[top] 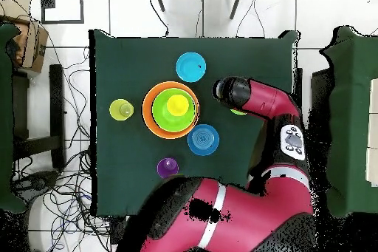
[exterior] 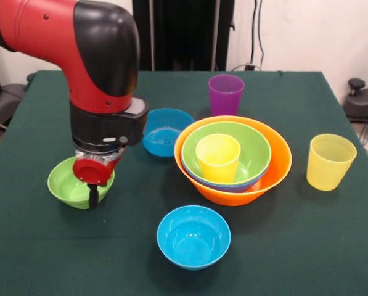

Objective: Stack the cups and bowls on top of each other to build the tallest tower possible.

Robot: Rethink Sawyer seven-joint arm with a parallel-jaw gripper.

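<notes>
Gripper point(exterior: 93, 192) reaches down at the near rim of the small green bowl point(exterior: 65, 185).

Small green bowl point(exterior: 79, 183): far rim hidden behind gripper point(exterior: 94, 198); overhead, only a sliver beside the arm point(top: 258, 101). Gripper's finger spacing unreadable.

A rectangular table covered in dark green cloth point(exterior: 331, 246) fills most of the front view. Behind it stands a white wall point(exterior: 307, 31) with black cables point(exterior: 256, 31) hanging down and a tall dark panel point(exterior: 184, 34). From overhead, a white tiled floor point(top: 122, 12) surrounds the table, with tangled black cords point(top: 66, 190) beside it and a brown cardboard box point(top: 29, 42) at one corner.
</notes>
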